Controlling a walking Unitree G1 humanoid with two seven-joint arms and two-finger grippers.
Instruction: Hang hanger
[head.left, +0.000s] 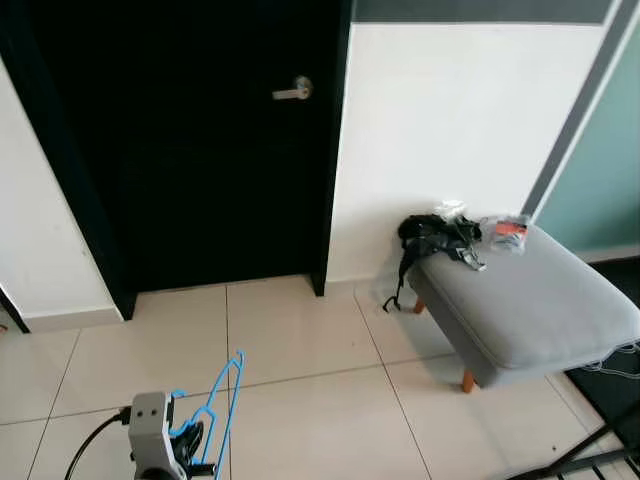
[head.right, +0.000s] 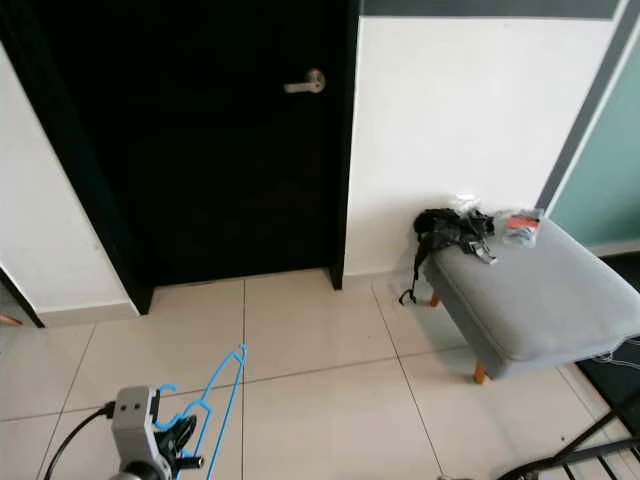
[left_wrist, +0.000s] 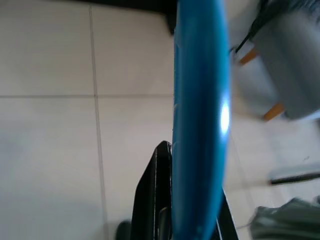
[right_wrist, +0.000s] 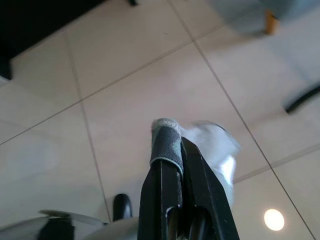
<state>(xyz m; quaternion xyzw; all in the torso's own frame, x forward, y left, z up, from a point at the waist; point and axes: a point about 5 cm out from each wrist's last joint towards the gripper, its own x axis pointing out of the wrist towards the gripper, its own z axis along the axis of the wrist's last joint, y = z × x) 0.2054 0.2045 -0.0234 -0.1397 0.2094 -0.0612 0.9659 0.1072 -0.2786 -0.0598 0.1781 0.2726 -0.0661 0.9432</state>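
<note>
A blue wire hanger (head.left: 222, 400) is held low at the bottom left, over the tiled floor, with my left gripper (head.left: 192, 446) shut on its lower part. In the left wrist view the hanger (left_wrist: 200, 125) runs as a blurred blue bar close along the black fingers (left_wrist: 156, 200). My right gripper (right_wrist: 172, 131) hangs over the tiles with its two black fingers pressed together and a piece of grey cloth between them. A dark door (head.left: 200, 150) with a silver lever handle (head.left: 293, 90) stands straight ahead.
A grey padded ottoman (head.left: 530, 300) on wooden legs stands at the right against the white wall, with a black strap bundle (head.left: 435, 238) and small packets (head.left: 508, 231) on its far end. Dark metal bars (head.left: 590, 465) show at the bottom right corner. Pale tiled floor (head.left: 300, 340) lies between me and the door.
</note>
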